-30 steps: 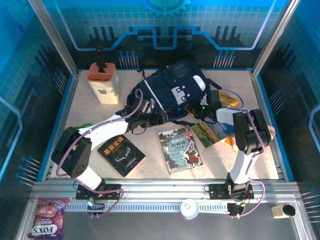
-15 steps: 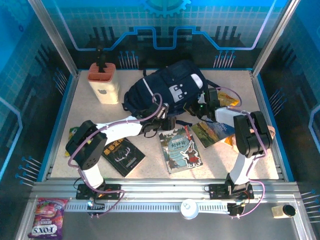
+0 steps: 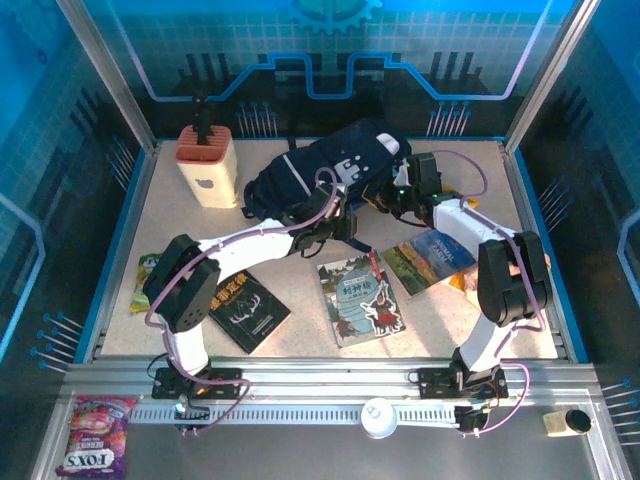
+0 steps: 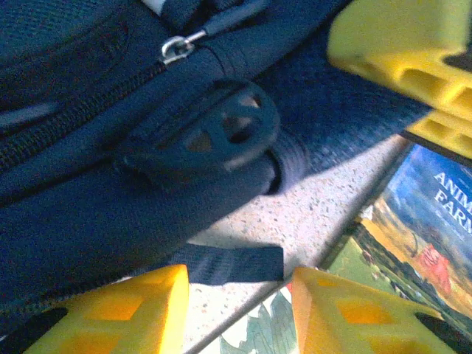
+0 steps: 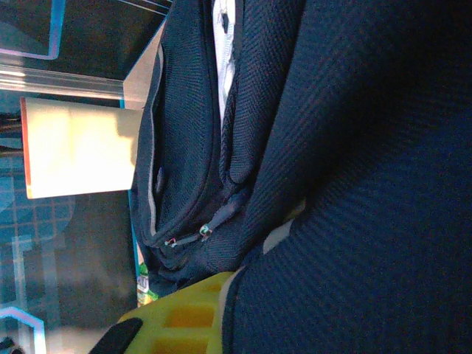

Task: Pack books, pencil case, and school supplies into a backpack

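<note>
The navy backpack (image 3: 318, 178) lies at the back centre, its right end raised. My right gripper (image 3: 396, 196) is shut on its fabric (image 5: 354, 221); one yellow finger (image 5: 181, 317) shows, the other is hidden. My left gripper (image 3: 350, 228) is open at the backpack's front edge, with a loose strap end (image 4: 228, 264) on the table just beyond its fingertips (image 4: 125, 310). Three books lie in front: black (image 3: 243, 310), teal-grey (image 3: 361, 298) and landscape (image 3: 430, 258). The pencil case and school supplies are out of view.
A beige holder (image 3: 208, 165) with a terracotta top stands at the back left. A green snack packet (image 3: 147, 270) lies at the left edge. The right gripper's yellow finger (image 4: 398, 44) shows close above the landscape book (image 4: 420, 228). Blue walls enclose the table.
The right gripper has pulled the backpack's right end up and back. The left arm has swung right to the backpack's front edge, and its jaws have narrowed.
</note>
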Controlling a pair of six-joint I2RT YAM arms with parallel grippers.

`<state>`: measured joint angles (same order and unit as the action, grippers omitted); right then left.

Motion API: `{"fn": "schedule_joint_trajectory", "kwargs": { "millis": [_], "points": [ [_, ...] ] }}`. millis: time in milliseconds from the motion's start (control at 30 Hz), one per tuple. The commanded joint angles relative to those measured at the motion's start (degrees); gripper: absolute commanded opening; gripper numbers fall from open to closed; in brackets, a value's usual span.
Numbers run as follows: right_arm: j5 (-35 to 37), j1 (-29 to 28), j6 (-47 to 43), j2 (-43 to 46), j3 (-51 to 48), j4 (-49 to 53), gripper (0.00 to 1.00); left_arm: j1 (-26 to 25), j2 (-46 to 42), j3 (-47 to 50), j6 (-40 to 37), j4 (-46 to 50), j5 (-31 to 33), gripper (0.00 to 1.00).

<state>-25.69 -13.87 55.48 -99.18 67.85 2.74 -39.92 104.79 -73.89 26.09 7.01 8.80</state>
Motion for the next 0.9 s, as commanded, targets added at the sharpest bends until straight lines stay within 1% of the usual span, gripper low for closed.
{"fn": "schedule_joint_trajectory", "kwargs": {
  "millis": [0, 133, 300, 567, 733, 867],
  "points": [
    [-3.7, -0.9, -0.3, 1.3, 3.9, -0.4, 0.11, -0.3, 1.6, -2.5, 1.4, -0.4, 3.5, 0.44],
    [-4.1, -1.1, 0.1, 0.9, 5.0, -0.1, 0.11, -0.3, 2.5, -3.0, 2.9, -2.3, 5.1, 0.39],
    [-4.4, -1.3, 0.1, 0.8, 5.6, 0.1, 0.12, -0.4, 3.4, -4.2, 2.7, -3.6, 6.4, 0.33],
    [-4.7, -2.0, -0.1, 0.7, 6.1, 0.7, 0.12, -0.6, 4.4, -6.3, 1.7, -3.8, 7.9, 0.33],
    [-5.0, -2.1, -0.5, 0.8, 6.0, 1.0, 0.12, -0.7, 4.9, -7.0, 0.7, -4.0, 8.3, 0.3],
    [-5.1, -2.2, -0.6, 0.8, 5.9, 1.1, 0.12, -0.7, 5.5, -8.0, -0.5, -3.7, 9.3, 0.31]
  ]
}}
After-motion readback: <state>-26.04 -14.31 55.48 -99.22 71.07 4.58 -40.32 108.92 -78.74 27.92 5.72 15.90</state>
